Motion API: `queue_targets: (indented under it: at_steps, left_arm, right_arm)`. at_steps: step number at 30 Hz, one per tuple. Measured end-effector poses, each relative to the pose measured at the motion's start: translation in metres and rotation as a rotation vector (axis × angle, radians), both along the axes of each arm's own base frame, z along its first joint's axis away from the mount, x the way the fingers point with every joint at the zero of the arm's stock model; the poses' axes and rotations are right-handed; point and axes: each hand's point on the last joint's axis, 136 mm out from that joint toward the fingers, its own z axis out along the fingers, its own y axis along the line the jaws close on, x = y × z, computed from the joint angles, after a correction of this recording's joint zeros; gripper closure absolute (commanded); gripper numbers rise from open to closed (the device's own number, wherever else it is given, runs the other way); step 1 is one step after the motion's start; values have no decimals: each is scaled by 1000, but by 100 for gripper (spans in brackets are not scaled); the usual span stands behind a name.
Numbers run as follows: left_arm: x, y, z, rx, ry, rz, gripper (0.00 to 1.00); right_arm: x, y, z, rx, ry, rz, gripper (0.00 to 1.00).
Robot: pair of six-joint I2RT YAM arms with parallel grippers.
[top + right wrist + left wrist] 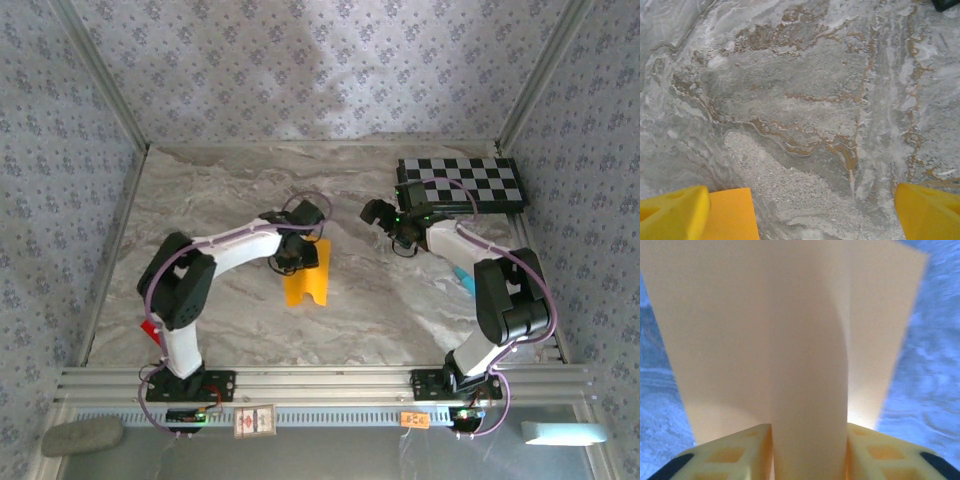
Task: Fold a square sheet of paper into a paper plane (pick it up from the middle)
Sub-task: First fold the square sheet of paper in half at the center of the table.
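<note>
The square sheet of paper [308,278], orange-yellow, sits near the table's middle, buckled upward rather than flat. My left gripper [295,255] is over its far edge. In the left wrist view a raised ridge of the sheet [810,365] runs between the two yellow fingers [740,450], which are still closing, so my left gripper [809,427] is not yet shut on it. My right gripper [385,215] hovers to the right of the sheet, apart from it. Its jaws [801,195] stand wide open over bare marble, and a corner of the sheet [732,215] shows beside its left finger.
A black-and-white checkerboard [470,183] lies at the back right. A small red piece [148,328] sits by the left arm's base and a light blue item [462,278] by the right arm. Patterned walls enclose the marble table [380,320].
</note>
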Motion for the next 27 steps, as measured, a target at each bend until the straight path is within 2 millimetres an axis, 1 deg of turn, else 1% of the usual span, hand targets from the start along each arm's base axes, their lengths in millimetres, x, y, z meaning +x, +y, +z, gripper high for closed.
queue_targets:
  at_steps: [4,8,11,13,17,21,23,27]
  left_arm:
    - [13,-7,22,-154,-39,8,67]
    - [20,-23,41,-296,-72,-21,67]
    - [22,-36,52,-392,-89,-41,68]
    - [24,-41,54,-438,-99,-45,68]
    - [24,-42,46,-473,-97,-22,70]
    - [25,-35,28,-470,-85,22,72]
    - [24,-28,17,-448,-77,46,73]
    - [21,-14,1,-405,-74,87,75]
  right_arm:
    - [1,3,4,24,-21,13,4]
    - [4,9,14,57,-58,37,3]
    - [3,15,21,83,-88,65,5]
    - [3,19,24,103,-103,86,7]
    - [-2,30,24,154,-113,141,17]
    - [-7,43,19,194,-99,198,33]
    - [-11,52,14,209,-81,231,39]
    - [-26,75,-8,230,-12,306,54]
